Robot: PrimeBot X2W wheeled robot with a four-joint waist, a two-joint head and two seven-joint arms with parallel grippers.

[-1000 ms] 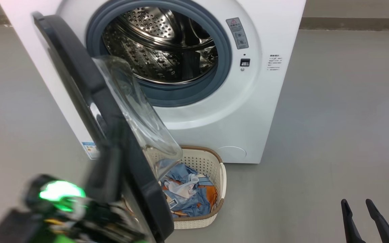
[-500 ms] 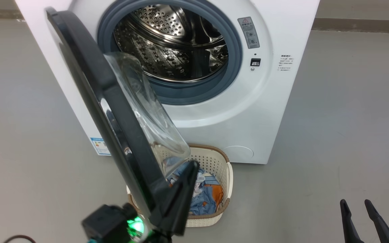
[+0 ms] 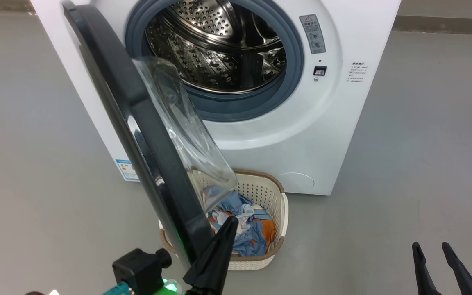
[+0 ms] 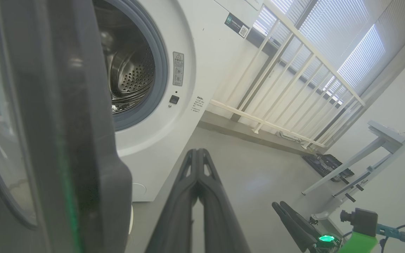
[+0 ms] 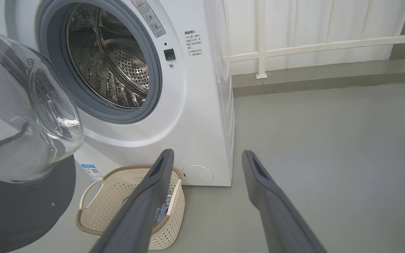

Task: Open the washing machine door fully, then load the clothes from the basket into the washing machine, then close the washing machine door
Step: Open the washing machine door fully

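Head view: the washing machine door (image 3: 137,123) stands half swung out from the washing machine (image 3: 342,135), not yet fully open. In front of the machine the basket (image 3: 260,189) holds the clothes (image 3: 248,239).

Left wrist view: the left gripper (image 4: 197,151), fingers pressed together on nothing, is just beside the door's rim.

Right wrist view: the right gripper (image 5: 207,154) is spread wide and empty, facing the machine. Its drum (image 5: 118,70) is bare, so loading and closing remain.

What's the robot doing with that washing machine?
The robot is doing laundry. The washing machine door stands swung out above the basket. Its shut left gripper is beside the door's lower edge, holding nothing. The open right gripper hangs off to the side. The clothes lie in the basket; the drum looks empty.
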